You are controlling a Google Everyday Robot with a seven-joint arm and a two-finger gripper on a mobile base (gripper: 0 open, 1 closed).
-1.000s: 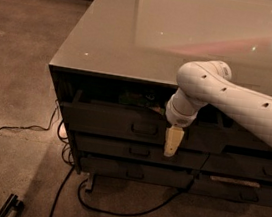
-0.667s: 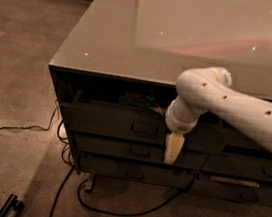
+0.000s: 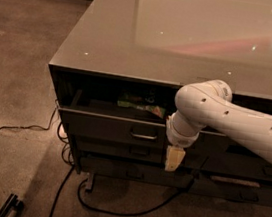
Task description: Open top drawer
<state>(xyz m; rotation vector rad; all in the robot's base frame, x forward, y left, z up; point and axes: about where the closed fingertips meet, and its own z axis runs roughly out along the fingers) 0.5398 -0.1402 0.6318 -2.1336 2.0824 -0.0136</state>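
Observation:
The top drawer (image 3: 108, 127) is the wide dark front just under the tabletop, with a small metal pull (image 3: 144, 135) at its centre. It stands pulled out a little, and a dark gap shows above its front edge with a green packet (image 3: 138, 102) inside. My gripper (image 3: 174, 159) hangs pointing down from the white arm (image 3: 235, 122), just right of the pull and level with the drawer front's lower edge. It is apart from the pull and holds nothing that I can see.
Two slimmer drawer fronts (image 3: 135, 152) sit below the top drawer, and another drawer stack (image 3: 248, 169) is at the right behind my arm. The glossy tabletop (image 3: 186, 37) overhangs the drawers. Black cables (image 3: 65, 181) run over the floor at the cabinet's foot. A dark object (image 3: 8, 206) lies on the floor at the lower left.
My gripper has moved down and slightly right, from in front of the top drawer's front to its lower edge. The drawer is pulled out further.

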